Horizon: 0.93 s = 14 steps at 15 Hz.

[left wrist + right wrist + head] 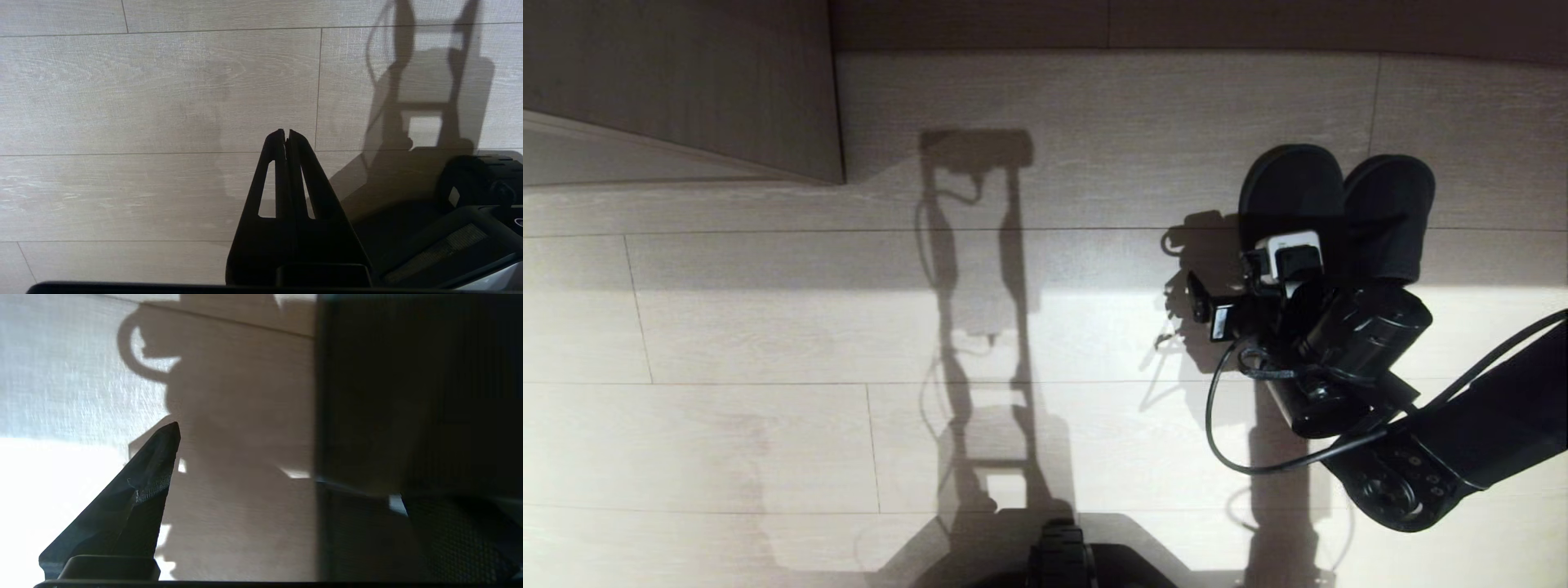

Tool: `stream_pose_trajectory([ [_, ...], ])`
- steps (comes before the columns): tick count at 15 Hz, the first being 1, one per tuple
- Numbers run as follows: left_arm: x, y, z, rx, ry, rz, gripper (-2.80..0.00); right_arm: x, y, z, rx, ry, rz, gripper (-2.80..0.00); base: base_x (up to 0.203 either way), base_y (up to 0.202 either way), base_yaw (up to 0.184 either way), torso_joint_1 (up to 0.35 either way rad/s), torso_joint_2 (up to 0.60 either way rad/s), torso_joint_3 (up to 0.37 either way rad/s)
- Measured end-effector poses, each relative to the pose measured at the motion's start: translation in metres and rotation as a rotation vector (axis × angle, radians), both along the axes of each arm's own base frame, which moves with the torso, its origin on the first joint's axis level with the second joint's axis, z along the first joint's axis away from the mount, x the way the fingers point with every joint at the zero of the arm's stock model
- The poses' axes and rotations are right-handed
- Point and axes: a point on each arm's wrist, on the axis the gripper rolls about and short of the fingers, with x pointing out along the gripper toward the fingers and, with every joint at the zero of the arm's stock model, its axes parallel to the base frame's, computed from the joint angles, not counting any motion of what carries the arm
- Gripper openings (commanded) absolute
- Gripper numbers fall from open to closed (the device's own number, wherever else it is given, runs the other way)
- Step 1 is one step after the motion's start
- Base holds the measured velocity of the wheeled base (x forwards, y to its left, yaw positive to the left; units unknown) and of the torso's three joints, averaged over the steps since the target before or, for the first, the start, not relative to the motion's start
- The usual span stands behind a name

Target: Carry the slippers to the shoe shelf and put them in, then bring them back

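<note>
Right tool [1262, 282] spread above slippers [1339, 200], side by side, toes pointing away

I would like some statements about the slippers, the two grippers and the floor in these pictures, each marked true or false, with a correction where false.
1. The slippers lie side by side on the floor. True.
2. The right gripper is shut tight. False: its fingers stand wide apart, one over the bare floor, the other at the dark slipper side.
3. The left gripper is shut and holds nothing. True.
4. The slippers already sit inside the shoe shelf. False: they lie on the open floor, with the right arm above them.
5. The left gripper hangs over the slippers. False: the left wrist view shows only floor planks and shadow beneath it.
</note>
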Motion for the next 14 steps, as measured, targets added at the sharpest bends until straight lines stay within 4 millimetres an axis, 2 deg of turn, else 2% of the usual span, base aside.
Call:
stream_pose_trajectory([
  [3, 0.0, 0.0, 0.0, 0.0, 0.001, 0.0, -2.8, -0.001, 0.01, 0.003, 0.008, -0.01, 0.021, 0.0, 0.0, 0.0, 0.0, 0.0, 0.0, 0.0],
  [10, 0.0, 0.0, 0.0, 0.001, 0.001, 0.0, -2.8, -0.001, 0.015, 0.007, 0.022, -0.024, 0.022, 0.0, 0.0, 0.0, 0.0, 0.0, 0.0, 0.0],
  [14, 0.0, 0.0, 0.0, 0.002, 0.001, 0.0, -2.8, -0.015, 0.009, 0.002, -0.011, 0.032, 0.027, 0.0, 0.0, 0.0, 0.0, 0.0, 0.0, 0.0],
])
